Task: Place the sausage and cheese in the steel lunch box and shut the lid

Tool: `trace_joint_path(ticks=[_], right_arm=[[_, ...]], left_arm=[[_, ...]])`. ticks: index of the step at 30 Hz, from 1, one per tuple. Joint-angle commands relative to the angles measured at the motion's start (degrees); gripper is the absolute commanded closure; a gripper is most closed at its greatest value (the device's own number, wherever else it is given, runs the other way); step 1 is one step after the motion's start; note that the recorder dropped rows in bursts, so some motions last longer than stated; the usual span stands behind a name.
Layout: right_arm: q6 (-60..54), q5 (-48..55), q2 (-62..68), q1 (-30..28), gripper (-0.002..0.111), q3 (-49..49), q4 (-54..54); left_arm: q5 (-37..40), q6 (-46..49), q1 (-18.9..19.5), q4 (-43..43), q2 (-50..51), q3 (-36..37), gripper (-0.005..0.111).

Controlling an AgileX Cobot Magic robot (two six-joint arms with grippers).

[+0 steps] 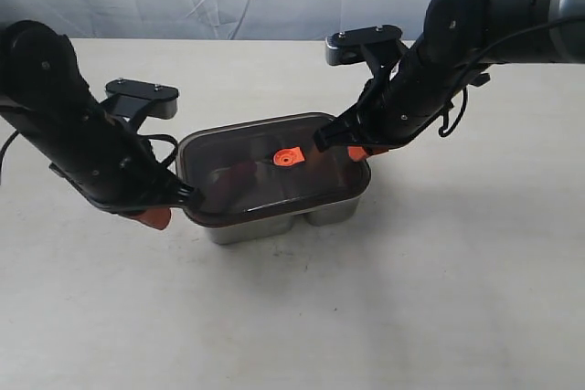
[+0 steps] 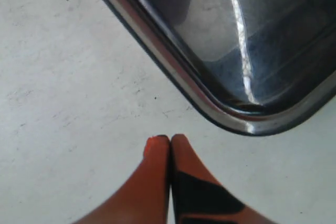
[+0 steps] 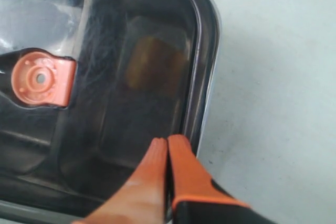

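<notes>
— Orange tips of your left pincer (image 2: 169, 139): pressed together, nothing between them, over bare table (image 2: 63, 77). Corner of the steel lunch box (image 2: 247, 123) sits just ahead of them, apart, not touching.
— And your right pincer (image 3: 167, 140)?
— Also pinched flat, empty. Tips are over the lid (image 3: 131, 108), right at its rim. Orange valve tab (image 3: 42, 77) lies off to one side, well apart.
— Contents?
— Dim through the lid. Cheese (image 3: 157, 64) is a yellowish patch just ahead of your right tips; sausage (image 1: 239, 171) is a reddish blur nearer your left pincer.
— Risks?
— Push one edge only and the lid may tilt or pop up opposite. Your left tips are off the rim, so they could slide down the wall and shove the box. Can't tell if the seal is seated all round.
</notes>
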Motion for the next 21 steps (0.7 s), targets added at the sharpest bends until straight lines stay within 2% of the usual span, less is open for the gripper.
trace_joint_path(ticks=[1,16,21], right_arm=[[-0.4,-0.1,-0.1,-0.2,0.108,-0.2,-0.4],[-0.4,-0.3,-0.1,-0.2,0.108,-0.2,-0.4],[-0.4,-0.3,-0.1,-0.2,0.108,-0.2,-0.7]], left_arm=[[-1.9,1.3,0.2,-2.6,0.8,0.3,0.107],[-6.3,2.5,0.2,-4.3,0.8,0.1,0.107],[-5.4,2.6,0.2,-4.2,0.8,0.1,0.107]])
